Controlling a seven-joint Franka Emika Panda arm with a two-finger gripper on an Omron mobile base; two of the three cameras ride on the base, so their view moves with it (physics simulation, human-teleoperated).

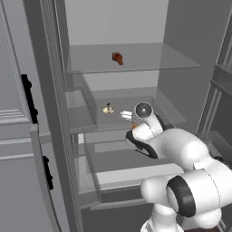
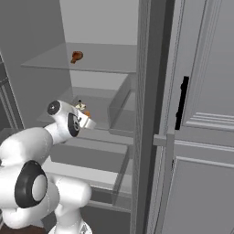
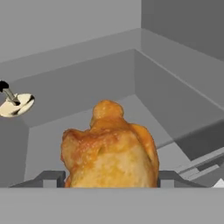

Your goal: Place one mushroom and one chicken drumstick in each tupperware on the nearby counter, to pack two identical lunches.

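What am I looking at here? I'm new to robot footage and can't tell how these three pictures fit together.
It's one simulated moment seen by three cameras. The white machine is a robot arm on a drivable base, reaching into an open fridge. Two cameras ride on the base behind the arm, one to its left and one to its right. The third sits on the hand and looks along the end effector.

On the middle shelf lies a mushroom. The upper shelf carries a chicken drumstick. A second drumstick sits right between the end effector's two fingertips in the hand view. The jaws stand wide around it; whether they already press on it isn't clear.
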